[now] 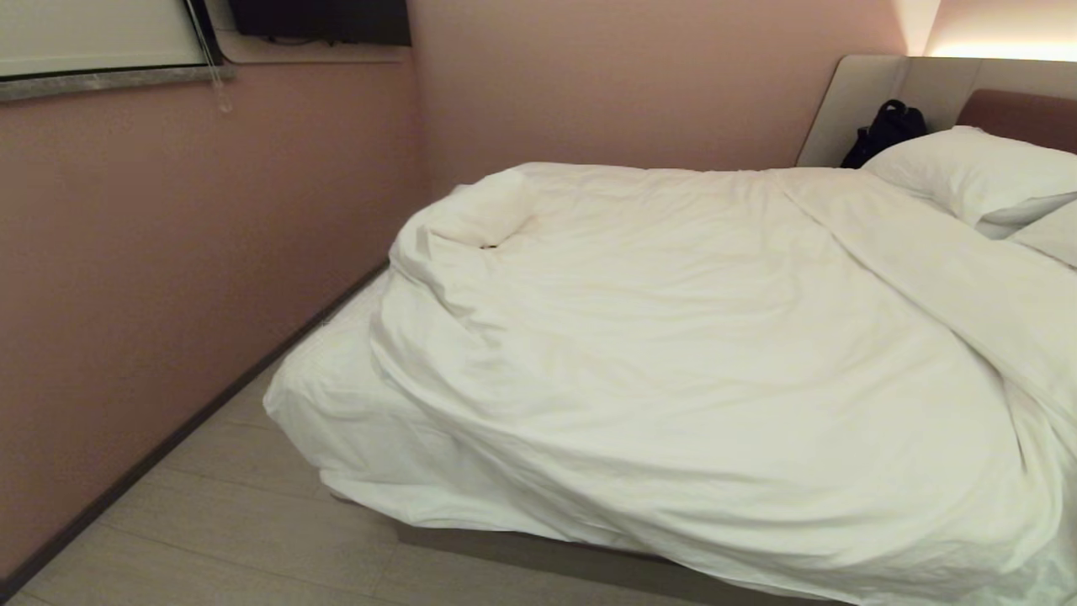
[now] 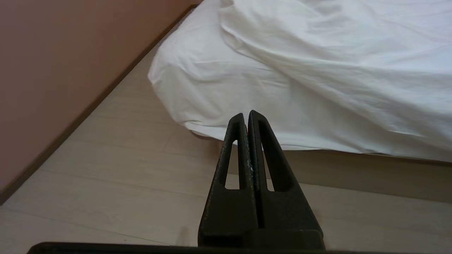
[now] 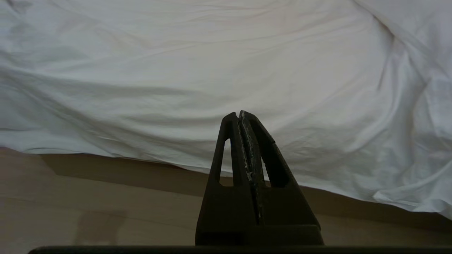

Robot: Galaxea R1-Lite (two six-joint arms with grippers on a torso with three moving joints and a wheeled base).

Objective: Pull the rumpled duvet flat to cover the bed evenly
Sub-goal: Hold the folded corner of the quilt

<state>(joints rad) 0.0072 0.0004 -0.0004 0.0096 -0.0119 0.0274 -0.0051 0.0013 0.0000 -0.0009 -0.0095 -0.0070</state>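
Left pincer [image 2: 246, 114], right pincer [image 3: 237, 114] pressed together, empty; duvet [image 1: 690, 353] ahead, seemingly untouched.

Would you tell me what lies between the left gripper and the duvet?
The white-sheeted side of the mattress: the left wrist view shows the left gripper short of the duvet.

Bedroom, double bed [image 1: 538, 551], white pillows [image 1: 976, 172], padded headboard [image 1: 1022, 114], pink walls [image 1: 631, 84]
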